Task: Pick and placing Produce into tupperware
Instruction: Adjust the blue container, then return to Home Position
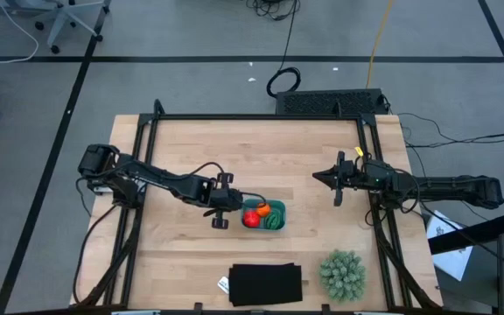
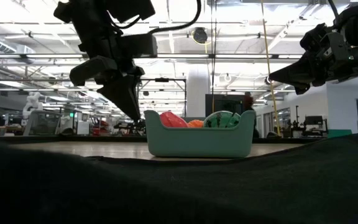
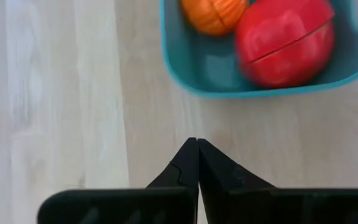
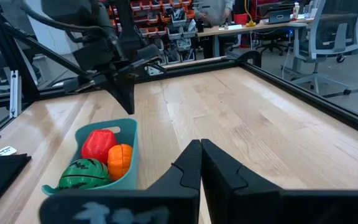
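The teal tupperware stands on the wooden table near its middle. Inside lie a red piece of produce, an orange one and a dark green one. My left gripper hangs shut just off the tupperware's left wall, its fingers slanting down; in the low view its tips stay above the table and touch nothing. In the left wrist view the shut fingers point at bare wood beside the tupperware. My right gripper is shut and level, off to the right, holding nothing.
A black flat rectangle lies at the near edge with a small white tag beside it. A pale-green spiky plant ball sits at the near right. Dark frame rails run along the table's sides.
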Controlling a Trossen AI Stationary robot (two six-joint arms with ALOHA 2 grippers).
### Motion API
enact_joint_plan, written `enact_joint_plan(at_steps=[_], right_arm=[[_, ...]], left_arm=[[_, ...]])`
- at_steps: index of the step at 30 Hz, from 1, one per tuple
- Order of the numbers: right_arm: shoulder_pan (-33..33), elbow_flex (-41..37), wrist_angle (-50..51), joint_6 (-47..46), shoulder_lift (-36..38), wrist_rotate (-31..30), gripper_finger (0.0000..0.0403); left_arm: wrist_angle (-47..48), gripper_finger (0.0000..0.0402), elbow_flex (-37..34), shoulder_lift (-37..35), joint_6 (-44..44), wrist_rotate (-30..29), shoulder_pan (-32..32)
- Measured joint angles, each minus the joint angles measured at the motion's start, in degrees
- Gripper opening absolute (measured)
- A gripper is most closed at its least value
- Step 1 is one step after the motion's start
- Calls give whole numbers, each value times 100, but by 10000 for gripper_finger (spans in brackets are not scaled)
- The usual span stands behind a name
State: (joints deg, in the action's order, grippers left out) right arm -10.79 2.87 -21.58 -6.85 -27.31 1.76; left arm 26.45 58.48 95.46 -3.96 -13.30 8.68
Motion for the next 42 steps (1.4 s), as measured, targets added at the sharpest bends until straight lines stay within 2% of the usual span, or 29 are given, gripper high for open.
enact_joint_plan(at_steps=[7,33,38,42], right_arm=[[0,2,0,0,2,1,0],[0,0,-7,-17,0,0,0],[0,1,-17,-17,0,0,0],[0,2,-51,-17,4,2,0]], left_arm=[[-373,1,0,86,128,412,-11],[-657,0,0,184,172,583,232],[-334,0,0,137,68,365,233],[22,0,0,-226,-139,-164,294]])
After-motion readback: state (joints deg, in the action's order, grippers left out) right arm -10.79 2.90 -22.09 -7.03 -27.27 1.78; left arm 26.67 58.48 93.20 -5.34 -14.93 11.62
